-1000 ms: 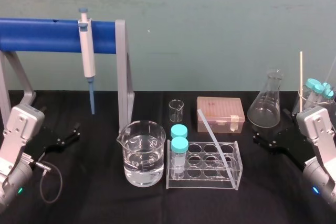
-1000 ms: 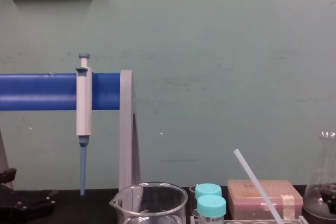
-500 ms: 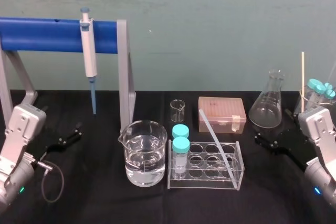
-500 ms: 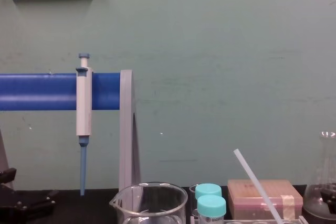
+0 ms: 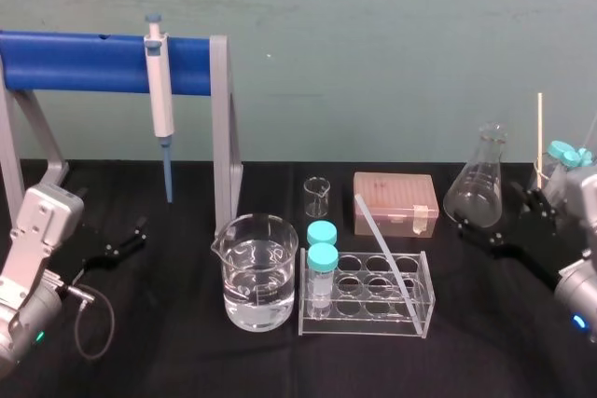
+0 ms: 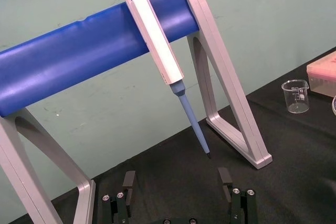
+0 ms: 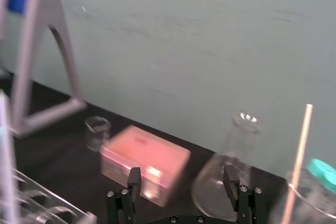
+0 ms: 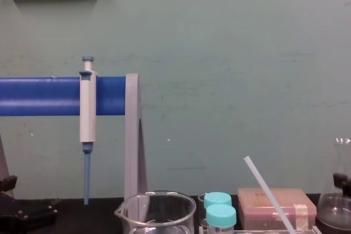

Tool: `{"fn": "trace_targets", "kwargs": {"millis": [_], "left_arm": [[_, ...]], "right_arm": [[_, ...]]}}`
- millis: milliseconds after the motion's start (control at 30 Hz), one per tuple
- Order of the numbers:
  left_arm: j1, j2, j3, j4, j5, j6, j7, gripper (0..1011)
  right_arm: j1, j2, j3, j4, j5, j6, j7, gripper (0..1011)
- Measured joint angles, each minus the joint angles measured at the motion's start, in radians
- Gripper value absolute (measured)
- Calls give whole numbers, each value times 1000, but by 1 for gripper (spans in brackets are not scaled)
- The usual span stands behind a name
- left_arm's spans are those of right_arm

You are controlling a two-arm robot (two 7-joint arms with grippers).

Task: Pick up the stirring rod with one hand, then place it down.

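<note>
The stirring rod is a thin translucent white stick leaning at a slant in the clear test-tube rack at the table's middle; the chest view has the stirring rod rising above the rack. My right gripper hovers at the far right beside the conical flask, well away from the rod, and in the right wrist view the right gripper is open and holds nothing. My left gripper rests low at the left, and the left wrist view has the left gripper open and empty too.
A water-filled beaker stands left of the rack, which holds two teal-capped tubes. Behind are a small beaker, a pink tip box and a conical flask. A pipette hangs on the blue stand.
My right arm has lifted slightly, its gripper still open. The left arm and the rod have stayed put.
</note>
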Motion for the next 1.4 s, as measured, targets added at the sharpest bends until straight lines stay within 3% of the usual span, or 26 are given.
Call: {"fn": "trace_targets", "kwargs": {"millis": [100,133,200,467,667,967,1400], "left_arm": [[0,0,0,0,0,0,0,1000],[0,0,0,0,0,0,0,1000],[0,0,0,0,0,0,0,1000],[0,0,0,0,0,0,0,1000],[0,0,0,0,0,0,0,1000],[0,0,0,0,0,0,0,1000],[0,0,0,0,0,0,0,1000]], "right_arm": [[-15,17,43,-57,114,61,98,1000],[-15,17,43,-57,114,61,98,1000],[-24,38,72,-104,189,122,167,1000],[-17,73,83,-156,276,241,313,1000],[22,89,35,-153,272,278,404,1000],[107,92,-62,-113,207,286,491,1000],[221,2,-149,18,123,276,516,1000]]}}
